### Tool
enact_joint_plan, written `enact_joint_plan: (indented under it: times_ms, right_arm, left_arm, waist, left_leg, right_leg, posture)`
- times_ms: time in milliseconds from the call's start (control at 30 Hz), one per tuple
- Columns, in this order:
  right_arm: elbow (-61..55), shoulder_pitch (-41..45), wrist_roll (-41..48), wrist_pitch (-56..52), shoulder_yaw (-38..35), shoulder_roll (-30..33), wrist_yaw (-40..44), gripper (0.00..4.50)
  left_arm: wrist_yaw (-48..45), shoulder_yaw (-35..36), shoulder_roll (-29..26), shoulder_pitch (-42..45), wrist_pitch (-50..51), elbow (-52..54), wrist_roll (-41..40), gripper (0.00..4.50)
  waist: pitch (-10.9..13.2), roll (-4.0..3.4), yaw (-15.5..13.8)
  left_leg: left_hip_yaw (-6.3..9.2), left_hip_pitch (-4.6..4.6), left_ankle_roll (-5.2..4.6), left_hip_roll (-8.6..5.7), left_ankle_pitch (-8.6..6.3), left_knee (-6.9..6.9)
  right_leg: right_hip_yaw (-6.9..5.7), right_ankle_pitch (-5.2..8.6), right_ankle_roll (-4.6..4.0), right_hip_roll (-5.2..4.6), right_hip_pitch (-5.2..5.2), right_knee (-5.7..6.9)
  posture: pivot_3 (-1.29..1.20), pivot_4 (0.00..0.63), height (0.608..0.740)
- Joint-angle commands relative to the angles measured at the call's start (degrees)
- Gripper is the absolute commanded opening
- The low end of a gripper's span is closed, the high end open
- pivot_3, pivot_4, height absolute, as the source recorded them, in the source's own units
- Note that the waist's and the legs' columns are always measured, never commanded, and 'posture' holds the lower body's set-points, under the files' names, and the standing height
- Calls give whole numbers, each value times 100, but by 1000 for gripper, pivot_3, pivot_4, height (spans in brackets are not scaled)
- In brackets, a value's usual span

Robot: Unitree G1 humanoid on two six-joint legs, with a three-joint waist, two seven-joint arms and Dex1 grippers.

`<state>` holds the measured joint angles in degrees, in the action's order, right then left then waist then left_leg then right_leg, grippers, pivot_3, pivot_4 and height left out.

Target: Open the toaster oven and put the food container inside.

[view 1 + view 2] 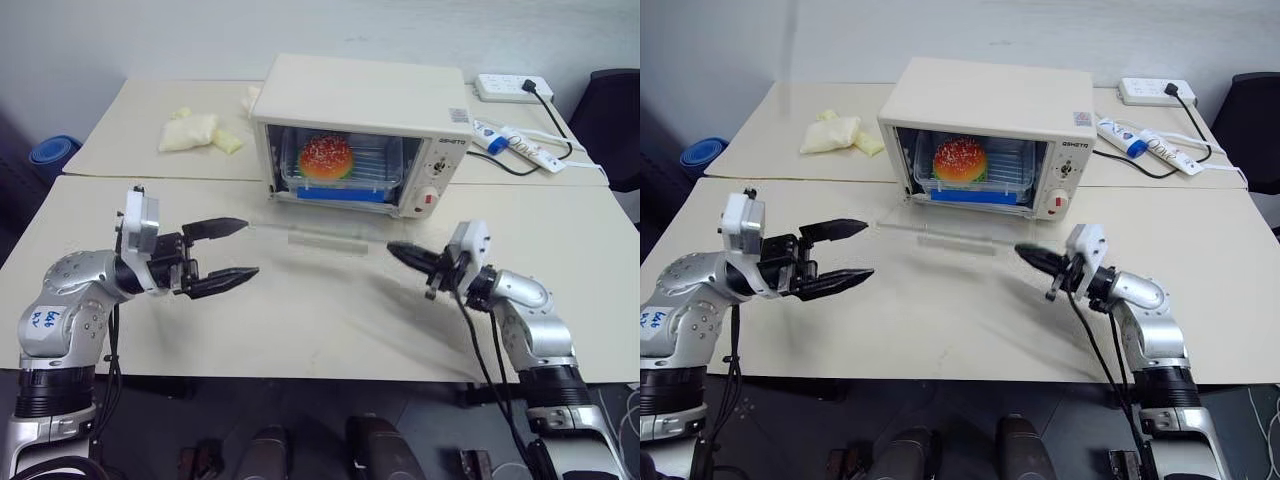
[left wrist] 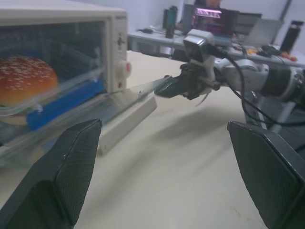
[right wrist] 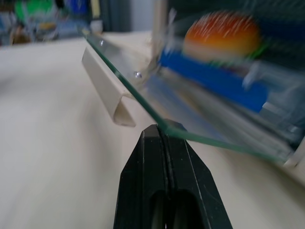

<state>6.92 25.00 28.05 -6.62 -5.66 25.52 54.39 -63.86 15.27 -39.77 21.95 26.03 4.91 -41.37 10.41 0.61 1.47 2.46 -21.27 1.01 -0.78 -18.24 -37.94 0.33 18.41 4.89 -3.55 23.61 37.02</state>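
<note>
The cream-white toaster oven (image 1: 360, 95) stands at the middle back of the table. Its glass door (image 1: 322, 232) is dropped down flat toward me. The food container (image 1: 340, 168), clear with blue clips and a hamburger in it, sits inside on the rack. My left gripper (image 1: 250, 249) hovers open and empty to the left of the door, a short way from it. My right gripper (image 1: 393, 250) is shut, pointing left. In the right wrist view its tip (image 3: 159, 131) sits just under the door's glass edge (image 3: 190, 119); contact is unclear.
Two white power strips (image 1: 513, 88) (image 1: 520, 142) with cables lie behind and right of the oven. Pale plastic bags (image 1: 195, 130) lie on the rear table at left. A black chair (image 1: 615, 110) stands at the far right, a blue object (image 1: 55, 152) off the table's left.
</note>
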Motion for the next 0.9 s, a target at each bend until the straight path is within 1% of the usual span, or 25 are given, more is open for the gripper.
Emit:
enact_joint_plan:
  times_ms: [33,100,200,333,400,433,467,500,567,633,700,800,900]
  right_arm:
    - [-331,608,688,-430,-489,-274,-559,0]
    - [-172,973,874,-530,-612,-440,-708,0]
    - [148,1397,1068,-663,-714,-566,-671,0]
    - [230,1507,968,-671,-714,-361,-419,0]
    - [0,1362,1100,-983,-689,-123,-146,391]
    - [-223,1150,1001,-1016,-546,129,173,591]
    - [-378,1000,925,-1041,-442,304,393,907]
    - [-553,787,647,-740,-286,509,656,1196]
    - [-813,441,434,-379,-174,728,944,1963]
    - [-1151,-154,410,-221,-224,961,1218,2659]
    - [-1313,-649,334,-37,-253,1182,1512,3301]
    - [-1146,-1155,136,503,-319,1367,1875,4411]
    - [-752,-1427,-4,1054,-422,1407,2048,4463]
  left_arm:
    - [460,432,80,226,334,107,-502,4473]
    - [638,511,145,270,379,13,-522,4473]
    - [759,512,194,287,255,-158,-375,4473]
    - [827,515,219,268,-114,-390,-81,4473]
    - [820,542,180,201,-316,-484,77,4500]
    - [711,503,67,53,-593,-564,337,4500]
    - [624,469,-14,-54,-794,-621,524,4500]
    - [446,402,-112,-213,-1272,-715,845,4500]
    - [89,339,-277,-497,-1706,-806,1079,4500]
    - [-328,367,-485,-972,-2155,-870,1281,4500]
    - [-499,460,-606,-1425,-2494,-924,1446,4500]
    - [-510,605,-686,-2054,-2938,-943,1671,4500]
    - [-388,725,-703,-2516,-3184,-967,1844,4500]
  waist:
    - [0,-1,14]
    - [0,-1,23]
    - [0,-2,15]
    - [0,-2,-6]
    - [0,-2,-12]
    - [0,-2,-13]
    - [0,-2,-10]
    - [0,-2,-5]
    - [0,-2,15]
    - [0,-2,25]
    - [0,-3,13]
    - [1,-3,10]
    - [1,-3,3]
  left_leg:
    - [-1,1,1,0,0,0]
    - [-1,3,3,1,1,0]
    - [0,3,6,1,2,7]
    - [-1,-3,4,-5,0,7]
    - [0,-10,1,-9,-1,5]
    - [0,-10,-3,-12,-3,5]
    - [0,-10,-5,-12,-5,5]
    - [0,-11,-8,-12,-6,8]
    - [-2,-10,-9,-12,-9,27]
    - [-14,-7,-9,-10,-9,40]
    - [-14,-3,-8,-5,-8,54]
    - [-15,3,-9,-4,-8,58]
    - [-12,13,-40,-3,-24,55]
  right_leg:
    - [0,0,0,0,0,1]
    - [-1,0,0,2,2,2]
    - [-2,0,0,3,7,5]
    - [-2,0,0,-3,7,0]
    - [-2,0,0,-8,9,-2]
    - [-2,0,0,-11,9,-2]
    - [-2,0,0,-12,8,-3]
    - [-2,0,0,-12,8,-4]
    - [-2,0,0,-10,8,-9]
    - [3,0,0,-9,11,-14]
    - [2,0,0,-6,10,-21]
    - [5,1,-1,-7,6,-52]
    - [4,0,-1,-11,-8,-54]
  posture:
    - [0,150,740]
    - [0,150,740]
    - [0,150,740]
    - [0,150,740]
    - [0,150,740]
    - [0,150,740]
    - [0,150,740]
    - [0,150,740]
    - [0,150,740]
    - [0,150,740]
    - [0,150,740]
    - [0,150,740]
    - [0,150,740]
